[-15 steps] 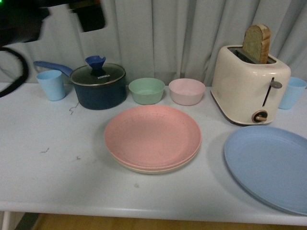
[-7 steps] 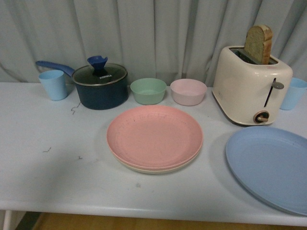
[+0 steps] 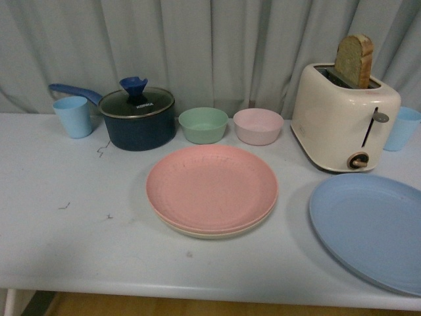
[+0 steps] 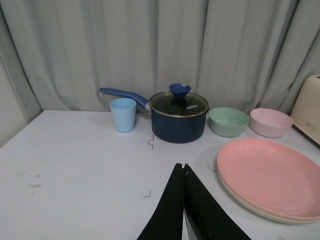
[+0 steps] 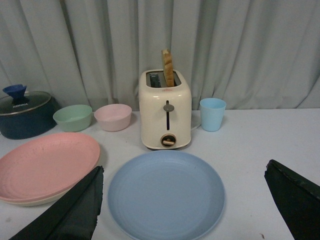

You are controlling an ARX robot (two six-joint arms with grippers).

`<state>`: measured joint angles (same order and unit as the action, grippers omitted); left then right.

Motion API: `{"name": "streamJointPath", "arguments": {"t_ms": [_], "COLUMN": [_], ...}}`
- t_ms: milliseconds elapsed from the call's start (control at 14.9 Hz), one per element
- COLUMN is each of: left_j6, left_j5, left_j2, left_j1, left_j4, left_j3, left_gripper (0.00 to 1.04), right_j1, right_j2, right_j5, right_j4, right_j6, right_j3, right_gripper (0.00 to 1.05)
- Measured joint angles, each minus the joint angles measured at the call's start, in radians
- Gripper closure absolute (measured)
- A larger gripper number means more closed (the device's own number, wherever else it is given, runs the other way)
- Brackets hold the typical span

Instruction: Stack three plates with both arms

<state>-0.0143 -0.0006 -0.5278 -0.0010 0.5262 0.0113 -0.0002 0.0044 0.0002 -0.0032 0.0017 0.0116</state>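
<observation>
Two stacked: pink plate (image 3: 210,187) on cream plate (image 3: 197,234). The left tool (image 4: 183,167) has pulled clear, pinched shut and empty, while the right tool (image 5: 183,169) gapes empty towards the blue plate (image 5: 165,200).

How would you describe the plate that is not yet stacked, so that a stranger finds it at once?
Find the cream toaster with a bread slice in it, on the right of the table. Just in front of it, nearer the front edge, lies the light blue plate. It is the only plate lying alone; the pink plate beside it sits on a beige plate.
</observation>
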Motion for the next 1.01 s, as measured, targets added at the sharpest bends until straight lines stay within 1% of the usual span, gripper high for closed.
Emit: {"name": "streamJointPath", "arguments": {"t_ms": [537, 1007], "left_j6": [0.0, 0.0], "left_j5": [0.0, 0.0], "left_j2": [0.08, 0.276], "left_j1": [0.0, 0.0], "left_j4": [-0.086, -0.275], "left_j3": [0.0, 0.0], "left_gripper": [1.03, 1.03], "right_j1": [0.0, 0.0], "right_j2": [0.0, 0.0], "right_j5": [0.0, 0.0], "right_j4": [0.0, 0.0], "right_j6": [0.0, 0.0], "right_j3": [0.0, 0.0], "right_gripper": [0.06, 0.06]}}
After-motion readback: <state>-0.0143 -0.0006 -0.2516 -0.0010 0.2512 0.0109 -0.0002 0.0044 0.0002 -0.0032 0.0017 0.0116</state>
